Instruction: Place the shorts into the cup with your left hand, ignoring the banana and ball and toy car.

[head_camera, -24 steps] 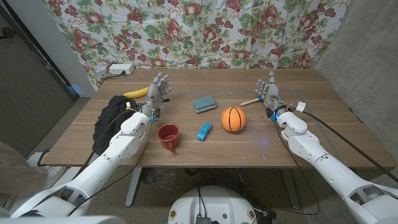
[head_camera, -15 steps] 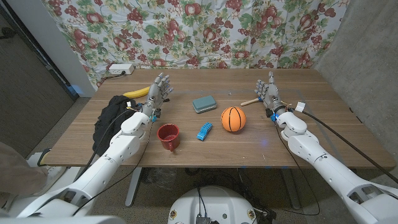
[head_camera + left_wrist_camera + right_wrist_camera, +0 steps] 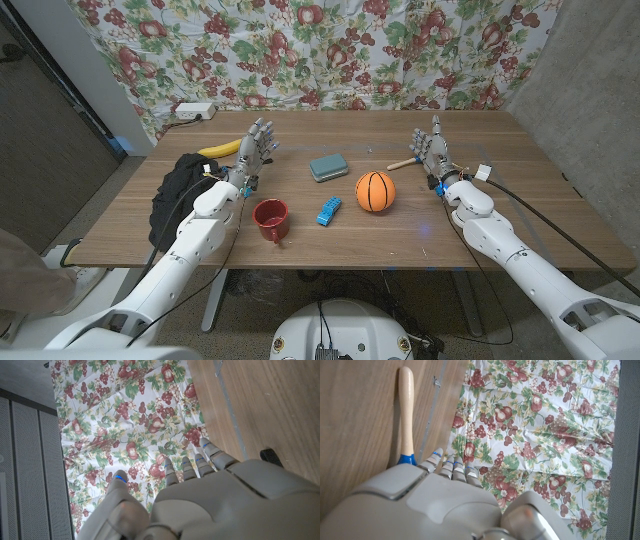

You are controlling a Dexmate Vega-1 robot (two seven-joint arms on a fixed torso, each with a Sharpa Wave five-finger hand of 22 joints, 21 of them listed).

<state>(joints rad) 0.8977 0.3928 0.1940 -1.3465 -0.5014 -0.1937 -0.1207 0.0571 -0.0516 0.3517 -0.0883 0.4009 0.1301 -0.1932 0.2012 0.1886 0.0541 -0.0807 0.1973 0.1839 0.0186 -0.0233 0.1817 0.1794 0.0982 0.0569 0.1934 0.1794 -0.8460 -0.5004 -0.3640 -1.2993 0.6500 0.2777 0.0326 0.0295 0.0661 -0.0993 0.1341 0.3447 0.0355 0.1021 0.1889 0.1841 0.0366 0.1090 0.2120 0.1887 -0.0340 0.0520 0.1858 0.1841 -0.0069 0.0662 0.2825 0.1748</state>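
The black shorts [image 3: 178,190] lie bunched at the table's left edge, partly behind my left forearm. A red cup [image 3: 270,218] stands upright near the front, left of centre. My left hand [image 3: 254,152] is raised between the shorts and the cup, fingers apart and pointing forward, holding nothing; its palm [image 3: 220,500] fills the lower part of the left wrist view. My right hand [image 3: 431,150] stands open at the right side, away from both; its palm [image 3: 435,495] appears in the right wrist view.
A banana [image 3: 219,149] lies behind the shorts. An orange ball [image 3: 375,191], a blue toy car [image 3: 328,210] and a teal block [image 3: 328,166] sit mid-table. A wooden-handled tool [image 3: 402,163] [image 3: 406,415] lies beside my right hand. A floral cloth [image 3: 320,50] hangs behind.
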